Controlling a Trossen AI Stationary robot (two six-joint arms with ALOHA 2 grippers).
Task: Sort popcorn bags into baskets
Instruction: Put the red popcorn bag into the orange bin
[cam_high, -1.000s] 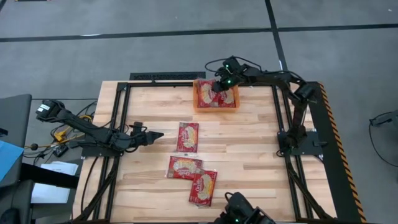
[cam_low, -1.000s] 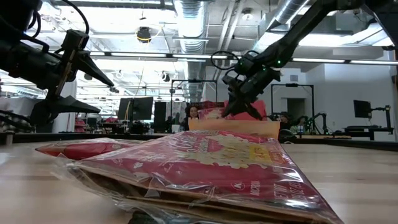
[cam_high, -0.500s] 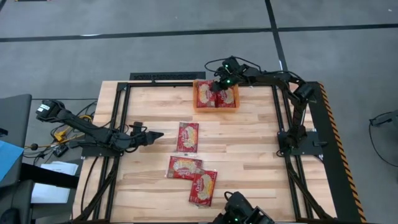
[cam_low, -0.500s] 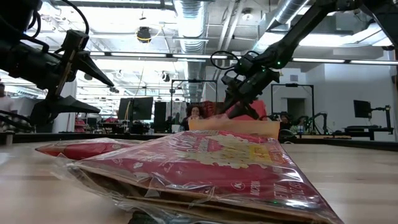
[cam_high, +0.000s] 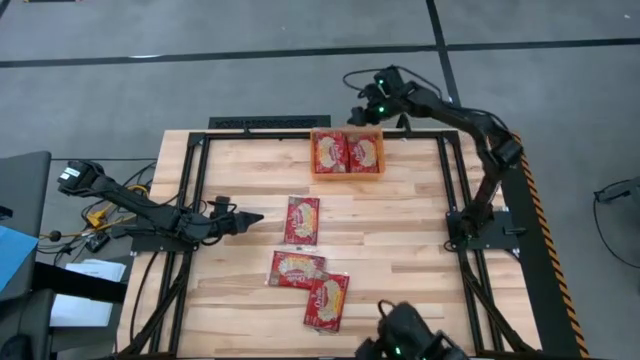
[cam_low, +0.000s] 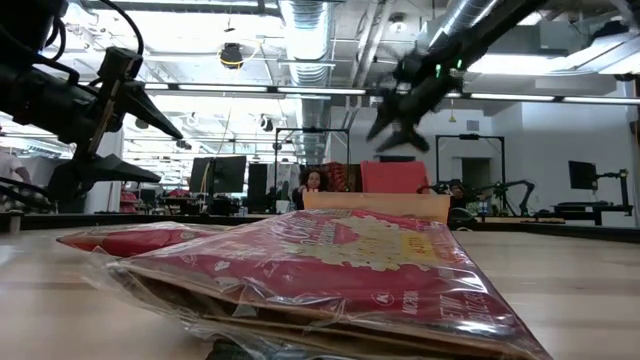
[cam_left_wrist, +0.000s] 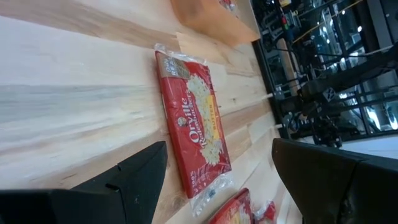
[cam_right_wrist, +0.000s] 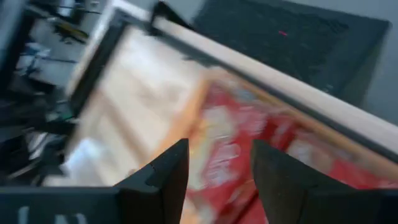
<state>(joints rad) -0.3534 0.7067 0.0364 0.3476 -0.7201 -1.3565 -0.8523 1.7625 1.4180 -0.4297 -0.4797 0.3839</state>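
The orange basket (cam_high: 347, 176) stands at the table's far edge and holds two red popcorn bags lying flat side by side (cam_high: 329, 152) (cam_high: 364, 152). Three more bags lie flat on the table: one in the middle (cam_high: 302, 220) and two overlapping nearer the front (cam_high: 297, 268) (cam_high: 327, 300). My right gripper (cam_high: 368, 112) is open and empty, raised above and beyond the basket's far side; it also shows in the low view (cam_low: 400, 115). My left gripper (cam_high: 250, 216) is open and empty, just left of the middle bag (cam_left_wrist: 196, 124), pointing at it.
Black frame rails (cam_high: 260, 123) run along the table's far, left and right sides. Bare wood lies between the basket and the middle bag and across the table's right half. A bag fills the foreground of the low view (cam_low: 330, 260).
My right gripper has let go of a popcorn bag in the basket and gone up and toward the table's far edge, clear of the basket. That bag now lies flat in the basket's left half beside the other one.
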